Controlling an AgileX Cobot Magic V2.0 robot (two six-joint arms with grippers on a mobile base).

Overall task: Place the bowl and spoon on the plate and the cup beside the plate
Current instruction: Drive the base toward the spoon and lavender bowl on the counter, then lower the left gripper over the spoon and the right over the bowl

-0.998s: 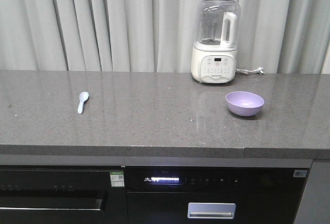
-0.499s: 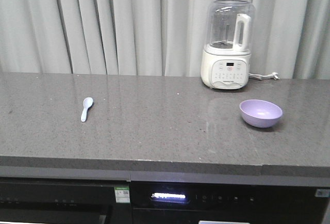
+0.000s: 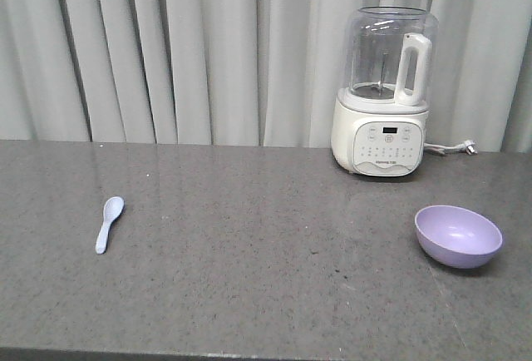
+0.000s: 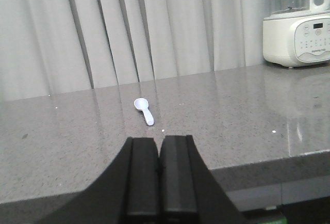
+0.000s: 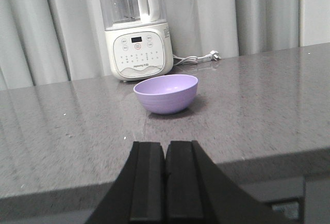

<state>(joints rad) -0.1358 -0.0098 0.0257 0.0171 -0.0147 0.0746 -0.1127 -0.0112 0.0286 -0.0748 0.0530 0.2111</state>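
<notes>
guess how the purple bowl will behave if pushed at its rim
The bowl looks like thin matte plastic, so probably light and stiff. Its rounded underside narrows, so a rim push may rock it. On the glossy counter it likely slides.

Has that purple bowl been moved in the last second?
No. The bowl still sits just right of and in front of the white blender, as before. Both only look larger in the front view, so the camera came closer.

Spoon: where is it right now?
In the front view the spoon lies alone at the left of the countertop, far from the bowl at right.
</notes>
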